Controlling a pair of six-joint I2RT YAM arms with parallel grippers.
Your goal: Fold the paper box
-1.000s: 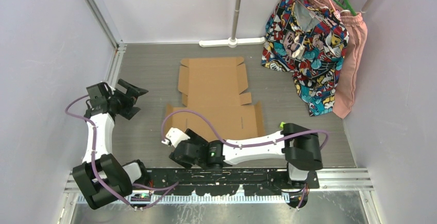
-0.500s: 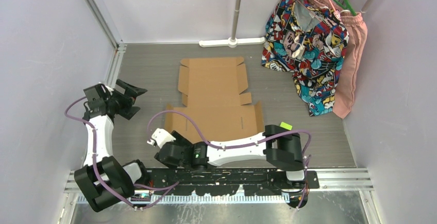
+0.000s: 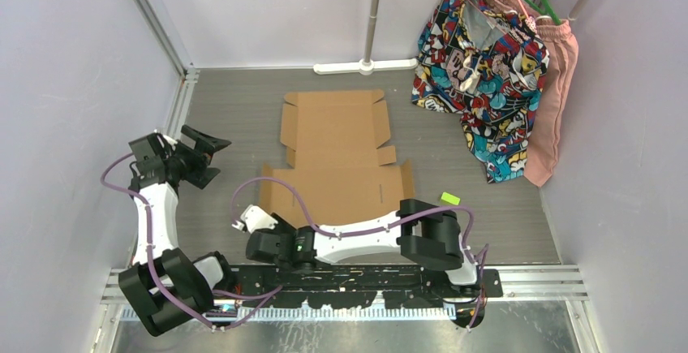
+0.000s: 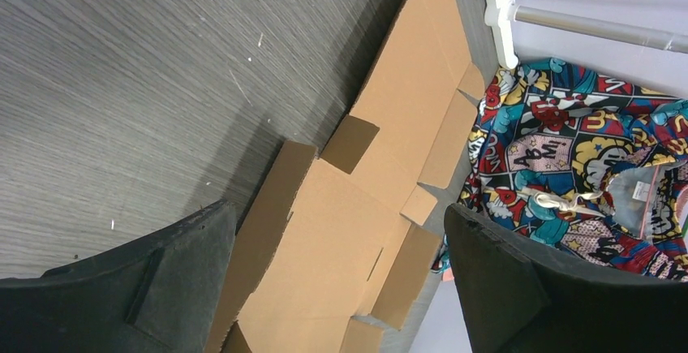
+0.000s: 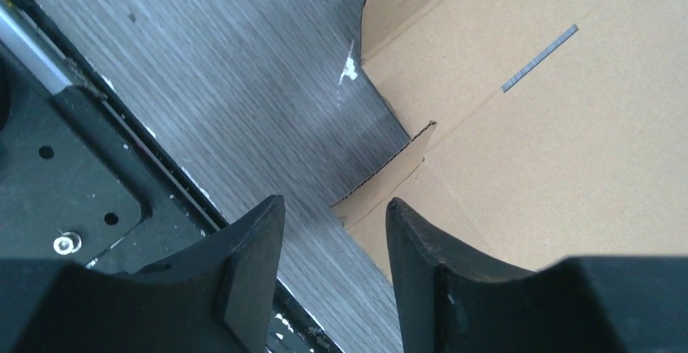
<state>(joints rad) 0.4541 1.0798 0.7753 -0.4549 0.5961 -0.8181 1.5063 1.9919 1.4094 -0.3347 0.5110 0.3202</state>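
A grey wood-grain counter (image 3: 235, 109) sits inside pale lilac walls, with a white pole (image 3: 372, 12) standing at its far edge. A comic-print garment (image 3: 479, 69) and a pink garment (image 3: 556, 101) hang in the far right corner.

The paper box (image 3: 341, 158) lies unfolded and flat in the middle of the counter, its narrower panel toward the pole and its wider panel toward the arms. Only the overhead view shows the whole sheet at once. It also shows a small yellow-green object (image 3: 450, 199) on the counter just right of the box's near corner.

The left pincer (image 3: 211, 157) hangs to the left of the box, well apart from it and spread wide. Its wrist view looks along the sheet (image 4: 389, 166) between two broad black fingers (image 4: 162, 288), with nothing between them. The shadows under the left-hand flaps there show that they lift slightly off the counter, which the overhead view does not show.

The right arm reaches low across the front, and its fingers cannot be made out from above. Its wrist view shows the right pincer (image 5: 334, 205) partly parted, over the near left corner of the box (image 5: 552, 126). The cardboard's cut edge shows in the gap. Whether either finger (image 5: 251, 272) touches it cannot be told, and nothing is clamped. A slot in the panel (image 5: 539, 58) and the black base plate (image 5: 65, 182) also show here.
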